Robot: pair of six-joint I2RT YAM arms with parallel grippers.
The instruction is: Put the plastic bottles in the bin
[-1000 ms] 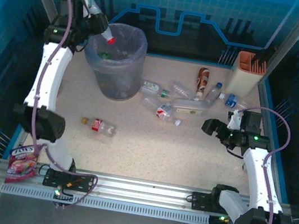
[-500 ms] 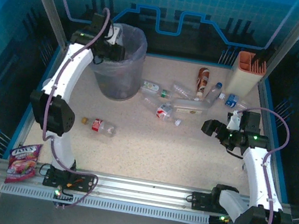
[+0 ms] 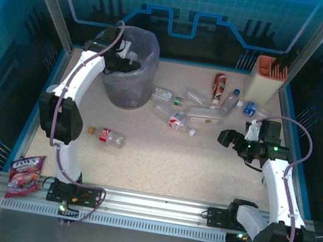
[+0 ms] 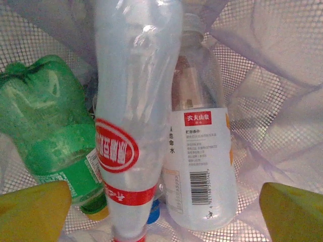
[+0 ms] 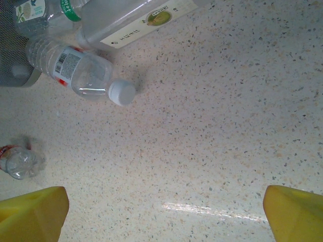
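Plainly both claws gape: left claw (image 3: pixel 126 64) inside the bin (image 3: pixel 154 55), a bottle (image 4: pixel 128 126) loose between its fingers (image 4: pixel 30 212); right claw (image 3: pixel 227 137) hovers nearest the bottles (image 3: pixel 177 121) on the bench (image 3: pixel 174 160), just to its left.

red-labelled bottle (image 4: pixel 132 101) blurred (cut off top and bottom) — overlaps the green bottle (image 4: pixel 44 123).

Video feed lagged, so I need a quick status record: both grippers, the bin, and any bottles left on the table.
left gripper: open, at the mouth of the bin, pointing in
right gripper: open, empty, above the table
in the bin: green bottle; white-labelled bottle; red-labelled clear bottle between the left fingers, touching neither
on the table: lone bottle near the left arm; cluster of bottles right of the bin
task: not finished
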